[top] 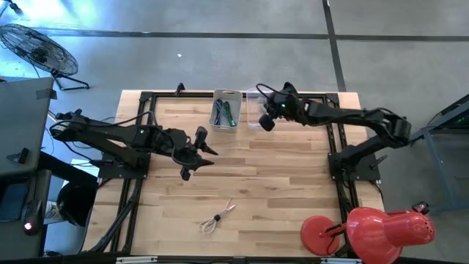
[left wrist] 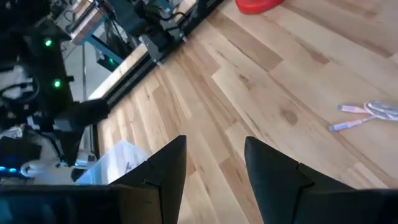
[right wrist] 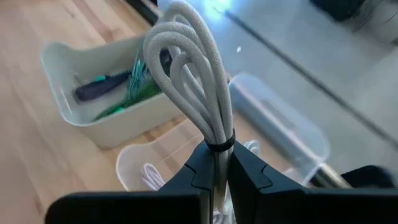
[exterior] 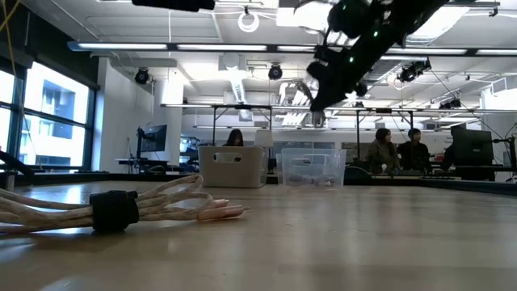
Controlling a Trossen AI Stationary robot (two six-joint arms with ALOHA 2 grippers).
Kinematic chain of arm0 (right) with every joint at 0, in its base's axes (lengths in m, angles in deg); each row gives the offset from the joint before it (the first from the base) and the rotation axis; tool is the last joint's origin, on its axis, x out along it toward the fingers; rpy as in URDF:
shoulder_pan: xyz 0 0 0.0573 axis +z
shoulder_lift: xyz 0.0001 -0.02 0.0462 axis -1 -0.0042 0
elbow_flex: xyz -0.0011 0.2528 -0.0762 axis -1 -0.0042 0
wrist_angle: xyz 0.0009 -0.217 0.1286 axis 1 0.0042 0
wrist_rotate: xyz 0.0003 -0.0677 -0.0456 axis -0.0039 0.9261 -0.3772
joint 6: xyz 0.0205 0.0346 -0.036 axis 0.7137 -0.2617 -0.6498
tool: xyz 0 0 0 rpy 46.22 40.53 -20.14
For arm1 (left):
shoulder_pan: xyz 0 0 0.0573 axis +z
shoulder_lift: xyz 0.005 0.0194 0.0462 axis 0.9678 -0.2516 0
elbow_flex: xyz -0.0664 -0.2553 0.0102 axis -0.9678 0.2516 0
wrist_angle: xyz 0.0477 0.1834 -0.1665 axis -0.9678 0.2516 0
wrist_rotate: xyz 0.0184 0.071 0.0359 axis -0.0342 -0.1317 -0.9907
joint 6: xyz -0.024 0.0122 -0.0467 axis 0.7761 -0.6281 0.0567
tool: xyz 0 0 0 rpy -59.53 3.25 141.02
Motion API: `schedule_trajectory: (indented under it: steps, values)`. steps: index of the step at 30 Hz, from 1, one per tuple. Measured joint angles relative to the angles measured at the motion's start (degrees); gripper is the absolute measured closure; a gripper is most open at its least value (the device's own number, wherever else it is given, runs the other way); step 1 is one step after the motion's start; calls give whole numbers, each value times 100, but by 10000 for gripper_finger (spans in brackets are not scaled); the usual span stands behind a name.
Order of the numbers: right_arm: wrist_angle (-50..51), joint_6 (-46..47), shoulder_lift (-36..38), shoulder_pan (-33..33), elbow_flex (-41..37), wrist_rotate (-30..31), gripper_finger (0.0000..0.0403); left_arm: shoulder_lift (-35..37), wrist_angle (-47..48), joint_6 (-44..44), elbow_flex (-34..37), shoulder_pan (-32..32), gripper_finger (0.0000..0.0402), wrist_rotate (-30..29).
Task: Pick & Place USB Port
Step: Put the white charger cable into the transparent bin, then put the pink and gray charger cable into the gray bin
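Above the clear bin, at the bench's far edge: right tool clamped on a coiled white cable.
Directly under the tool, open bin mouth; coil hanging lengthwise from the pinch. Left tool mid-bench, fingers parted, empty, nearer the second cable bundle lying toward the near edge.
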Motion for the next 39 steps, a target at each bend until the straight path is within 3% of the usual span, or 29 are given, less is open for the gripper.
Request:
schedule_trajectory:
  steps: [3,7,17,27,33,39]
  values:
    - [-130,27,-413,-159,0,-262,387,0,-18,2,101,0,243,-64]
    - [-399,-108,-867,-204,-4,-137,377,0,-19,39,231,0,243,-81]
    - [-945,-216,-835,-84,-4,-180,263,0,83,581,550,0,243,-414]
    - [-1017,-171,-572,296,-4,-1643,244,-87,-167,695,961,2,243,-748]
    - [-1066,-262,-572,772,-4,-2141,249,-256,-642,1852,967,-136,243,386]
    - [-1019,-508,-572,1397,-2,-2239,250,-393,-763,1942,950,-716,243,485]
